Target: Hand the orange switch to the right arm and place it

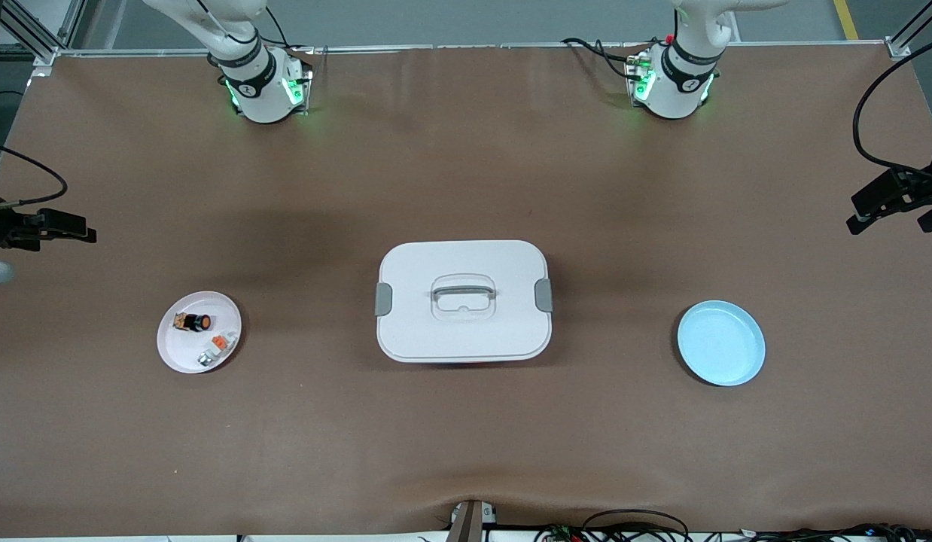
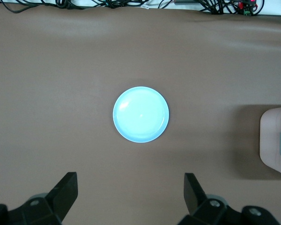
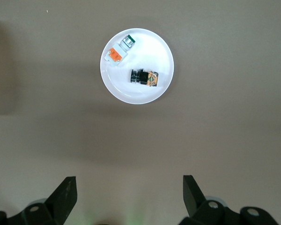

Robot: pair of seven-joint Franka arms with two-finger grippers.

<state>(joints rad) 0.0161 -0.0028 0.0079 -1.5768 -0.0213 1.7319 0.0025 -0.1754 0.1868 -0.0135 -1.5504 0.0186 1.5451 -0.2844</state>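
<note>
A brown mat covers the bench (image 1: 466,452), with cables along its edges. On it sit two plates and one white lidded box (image 1: 464,301); no writing is legible. The left end effector (image 2: 131,197) hangs wide open and empty above the blue plate (image 2: 141,114). The right end effector (image 3: 129,197), equally wide and empty, hangs above the white plate (image 3: 131,91), which holds the orange switch (image 3: 145,76) beside one white block (image 3: 118,52).

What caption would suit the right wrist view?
Open right gripper high over a white plate holding the orange switch and a white-grey block.
</note>
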